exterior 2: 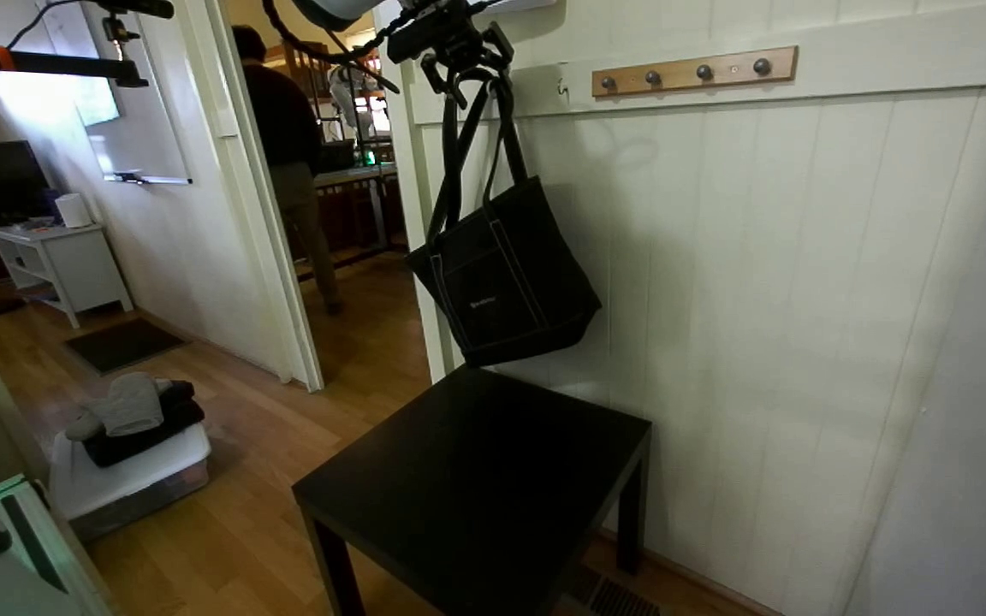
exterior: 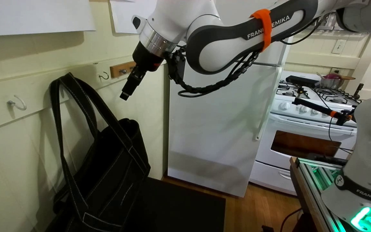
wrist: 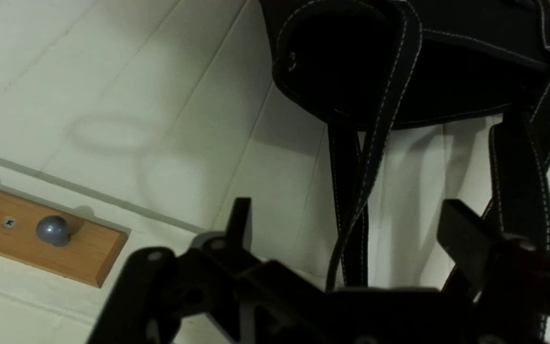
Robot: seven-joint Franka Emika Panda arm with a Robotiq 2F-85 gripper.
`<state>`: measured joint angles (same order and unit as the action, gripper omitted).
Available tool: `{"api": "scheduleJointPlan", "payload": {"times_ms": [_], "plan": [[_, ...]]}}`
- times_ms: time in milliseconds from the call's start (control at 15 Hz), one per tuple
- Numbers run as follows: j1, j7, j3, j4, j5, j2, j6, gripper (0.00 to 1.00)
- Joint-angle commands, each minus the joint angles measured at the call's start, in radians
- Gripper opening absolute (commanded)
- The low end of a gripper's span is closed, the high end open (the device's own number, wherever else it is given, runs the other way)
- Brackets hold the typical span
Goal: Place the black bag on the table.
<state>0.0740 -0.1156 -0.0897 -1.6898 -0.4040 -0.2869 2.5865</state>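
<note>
1. Bag (exterior 2: 510, 274): black, hanging by its 2 straps (wrist: 521, 177) against the wall (exterior 2: 758, 257) in both exterior views. Body tilted, mouth gaping at the top. What the straps hang on can't be made out.
2. Gripper (wrist: 346, 210): released, fingers (wrist: 240, 222) spread wide. In the wrist view, straps show behind the gap between the fingers, but an exterior view puts the gripper apart from them, near the top of the bag.
3. Table (exterior 2: 476, 488): low, black, squared edges, standing by the wall, lower than the bag. 1 lower corner of the bag hangs near the table's back corner; touching or not, can't tell. The other lower corner is up off the tabletop.
4. Arm (exterior: 219, 53): white and dark grey, orange band (exterior: 266, 29) around it, reaching across so the gripper points down at a slant.
5. Rail (exterior 2: 912, 56) along the wall: wooden rack (exterior 2: 679, 73) with 4 knobs (exterior 2: 763, 66) in an exterior view, plus at least 2 metal hooks (exterior: 11, 103).
6. Fridge (exterior: 217, 129) beside a stove (exterior: 304, 141); pot (exterior: 330, 83) sitting on the stove.
7. Person (exterior 2: 283, 145) in the background, standing, seen from behind, dark top.
8. Box (exterior 2: 142, 483) on the floor (exterior 2: 228, 547), folded cloth (exterior 2: 135, 411) piled on top.
</note>
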Motion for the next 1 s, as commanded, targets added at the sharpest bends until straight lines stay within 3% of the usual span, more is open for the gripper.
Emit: {"api": "scheduleJointPlan", "payload": {"times_ms": [0, 467, 933], "plan": [[0.039, -0.032, 0.051, 0.035, 0.006, -0.058, 0.036, 1.0], [0.06, -0.045, 0.106, 0.11, 0.038, -0.18, 0.215, 1.0], [0.045, 0.037, 0.053, 0.198, 0.198, -0.277, 0.225, 1.0]]}}
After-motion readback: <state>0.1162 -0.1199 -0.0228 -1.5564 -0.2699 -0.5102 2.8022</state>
